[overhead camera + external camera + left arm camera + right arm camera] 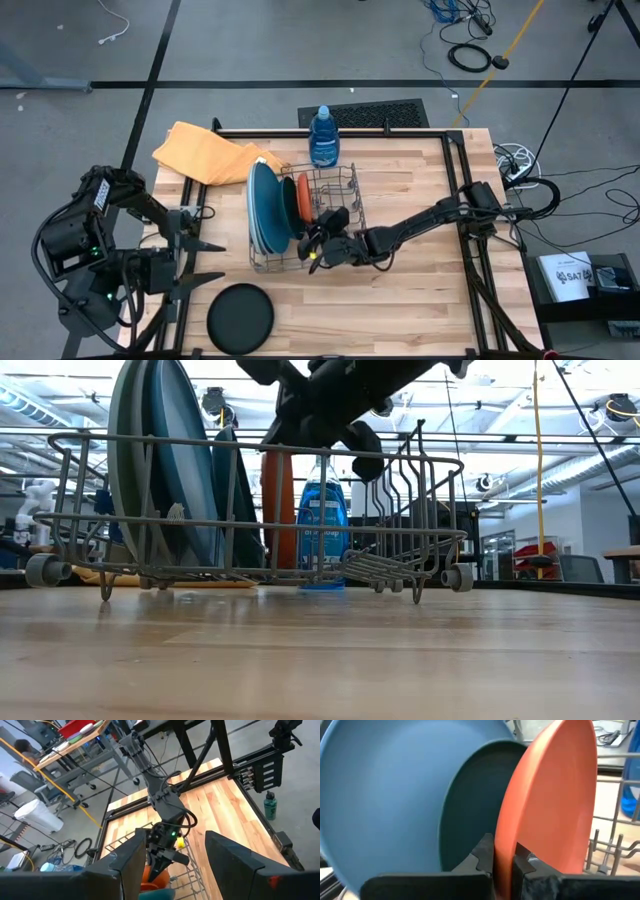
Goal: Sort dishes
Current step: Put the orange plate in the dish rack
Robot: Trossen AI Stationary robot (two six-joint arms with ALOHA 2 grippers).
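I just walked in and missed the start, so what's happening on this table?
The right gripper is shut on the orange plate, which stands on edge in the wire rack beside the dark teal plate and larger blue ones. The left gripper hangs open off to the side, holding nothing. The black plate lies flat on the table, not yet racked.

We note a light wooden table (420, 290) with a dark metal frame along its edges. Directly on it: a wire rack (345, 195) near the centre, a black plate (240, 318) lying flat at the front left, a crumpled orange cloth (205, 155) at the back left, and a blue bottle (323, 138) upright at the back edge.
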